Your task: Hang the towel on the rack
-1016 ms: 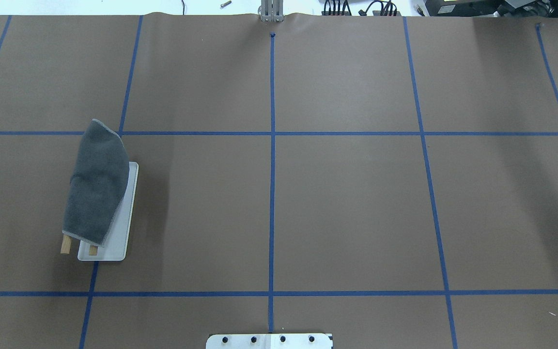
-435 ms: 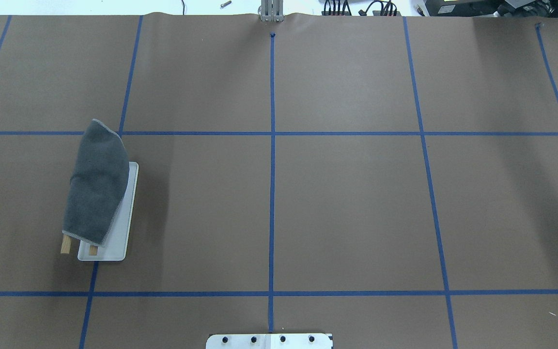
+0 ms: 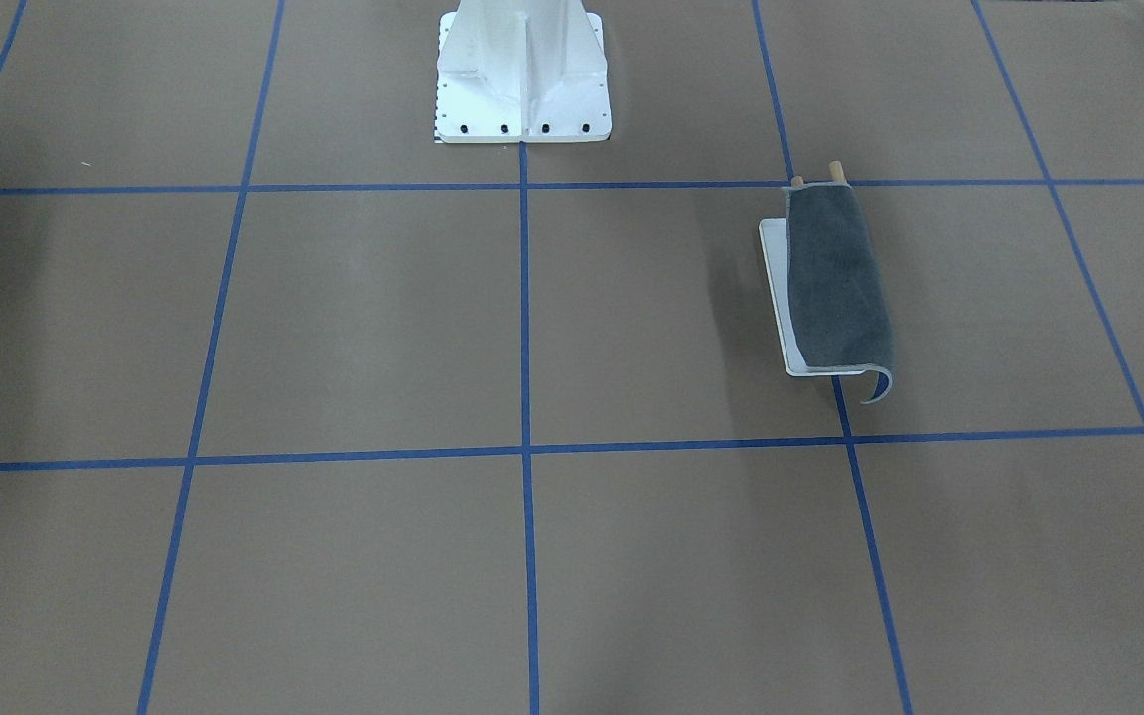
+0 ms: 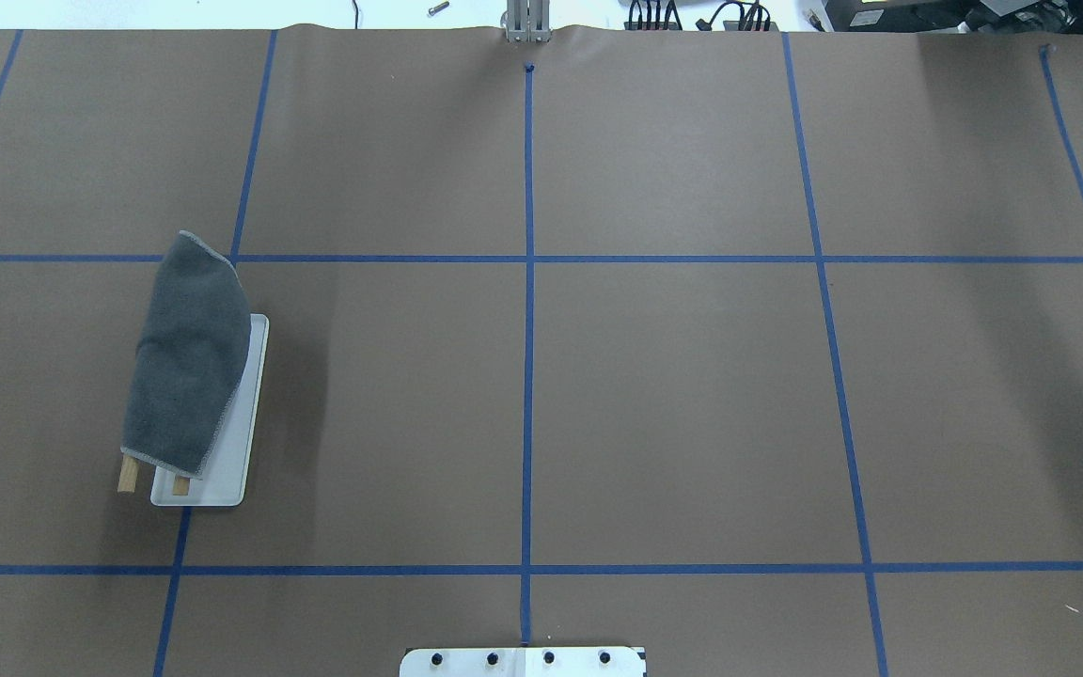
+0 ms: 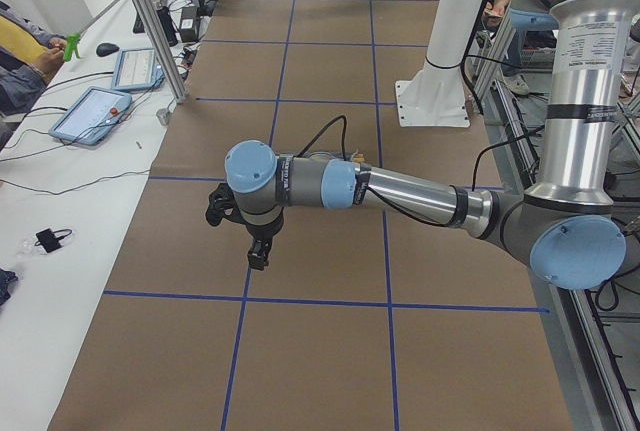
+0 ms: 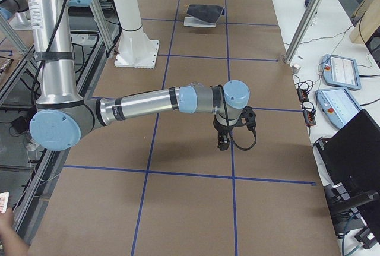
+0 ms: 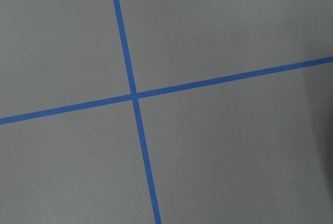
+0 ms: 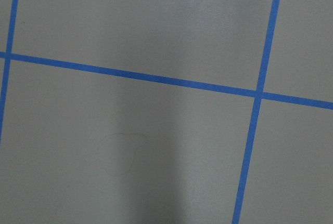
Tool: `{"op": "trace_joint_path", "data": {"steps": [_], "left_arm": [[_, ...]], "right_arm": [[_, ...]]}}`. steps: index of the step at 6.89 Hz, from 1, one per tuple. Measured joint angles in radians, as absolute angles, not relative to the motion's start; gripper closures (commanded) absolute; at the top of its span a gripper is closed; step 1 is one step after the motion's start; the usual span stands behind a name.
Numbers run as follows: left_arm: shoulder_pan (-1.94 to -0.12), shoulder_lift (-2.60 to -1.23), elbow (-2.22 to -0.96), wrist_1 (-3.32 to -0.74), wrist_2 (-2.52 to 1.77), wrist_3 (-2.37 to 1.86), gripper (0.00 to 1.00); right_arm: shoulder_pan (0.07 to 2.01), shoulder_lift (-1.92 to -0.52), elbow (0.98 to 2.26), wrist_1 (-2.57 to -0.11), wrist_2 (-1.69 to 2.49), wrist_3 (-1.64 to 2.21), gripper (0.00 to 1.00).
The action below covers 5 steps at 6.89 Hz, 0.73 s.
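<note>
- We see the towel (image 4: 186, 362) draped grey side up over both dowels (image 4: 128, 475) of the rack (image 4: 241, 451), on the robot's left half of the table (image 4: 673, 395).
- Dowel tips poke out at the robot-side end. At the far end one towel corner (image 3: 878, 387) curls past the rack base onto the brown paper.
- The left gripper (image 5: 258, 253) hangs over the paper, pointing down. It shows only in the side view, so we cannot tell whether it is open or closed.
- The same goes for the right gripper (image 6: 224, 142): it is well apart from the rack, and we cannot tell its state.
- Both wrist views show only paper and blue tape lines (image 7: 134, 96).
- Around the work area are the white pedestal (image 3: 522, 70), tablets (image 6: 339, 70) on the side bench, and an aluminium post (image 5: 150, 21).
</note>
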<state>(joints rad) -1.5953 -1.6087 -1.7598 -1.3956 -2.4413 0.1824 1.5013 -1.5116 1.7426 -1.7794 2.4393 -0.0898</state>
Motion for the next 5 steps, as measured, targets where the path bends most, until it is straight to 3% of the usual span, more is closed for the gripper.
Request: {"op": "trace_joint_path", "data": {"steps": [5], "left_arm": [[-1.596, -1.596, -1.758, -1.466, -2.444, 0.184, 0.02]], "right_arm": [[1.496, -1.511, 1.747, -1.779, 2.442, -0.092, 0.0]]}}
